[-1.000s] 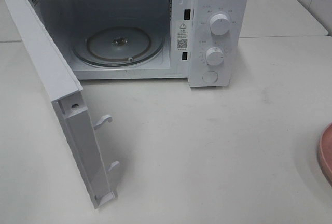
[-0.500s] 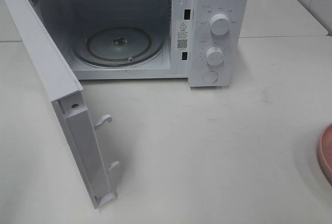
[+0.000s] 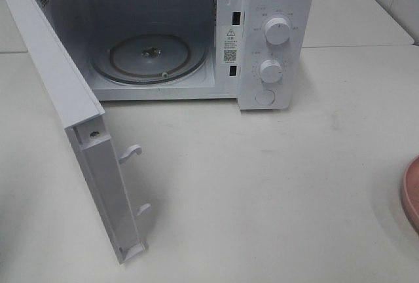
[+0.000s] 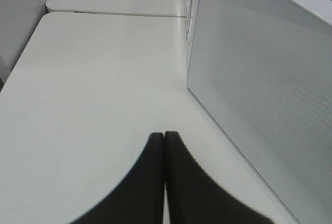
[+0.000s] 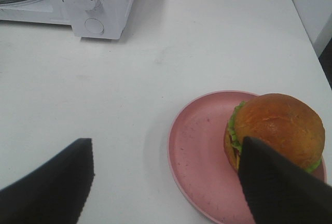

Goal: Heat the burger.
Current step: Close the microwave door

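Microwave (image 3: 275, 40) sits at the far edge of the tabletop (image 3: 262, 185), door (image 3: 78, 119) swung wide, glass turntable (image 3: 149, 57) bare inside. The left claw (image 4: 164, 137) is clenched on nothing, fingers pressed together above the tabletop beside the door's outer face. Over at the right edge, the burger (image 5: 275, 130) rests on the pink plate (image 5: 199, 151). The right claw (image 5: 166, 156) hangs released over the plate, one finger (image 5: 275, 182) just in front of the bun

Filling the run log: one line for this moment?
microwave door open | burger on pink plate | left end effector shut, empty | right end effector open
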